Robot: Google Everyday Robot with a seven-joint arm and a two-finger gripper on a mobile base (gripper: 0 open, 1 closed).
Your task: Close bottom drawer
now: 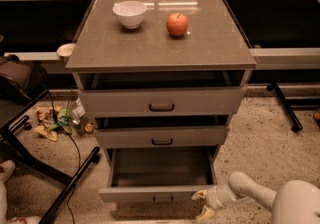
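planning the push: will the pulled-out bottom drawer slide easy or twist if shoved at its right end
The grey-beige bottom drawer looks empty, so it is probably light and easy to slide. The gripper sits by its front's right end, fingers open; an off-centre push there might skew it.

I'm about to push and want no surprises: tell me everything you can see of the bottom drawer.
The bottom drawer, lowest of three, stands pulled far out, and its plain grey-beige box shows nothing inside. Its wide flat front panel carries a small dark centre handle. It sits level, below the middle drawer, which is slightly open. The gripper, fingers apart, is at the front panel's right end. Whether it touches the panel cannot be told.
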